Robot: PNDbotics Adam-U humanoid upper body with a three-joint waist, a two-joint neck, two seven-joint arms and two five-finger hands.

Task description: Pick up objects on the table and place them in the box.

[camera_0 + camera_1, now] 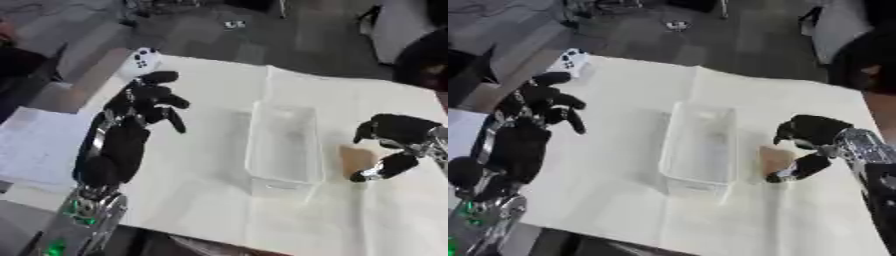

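Note:
A clear plastic box (pixel 282 145) stands in the middle of the white-covered table (pixel 201 170). Just right of it lies a flat tan object (pixel 353 158). My right hand (pixel 394 134) hovers over that object, fingers curled downward and thumb (pixel 378 170) low beside it, without closing on it. My left hand (pixel 147 102) is raised at the left of the table, fingers relaxed and holding nothing. A white game controller (pixel 141 60) lies at the table's far left corner, just beyond the left hand.
The cloth's front edge runs across the bottom. A dark-clothed person (pixel 424 57) shows at the far right edge. Grey floor lies beyond the table.

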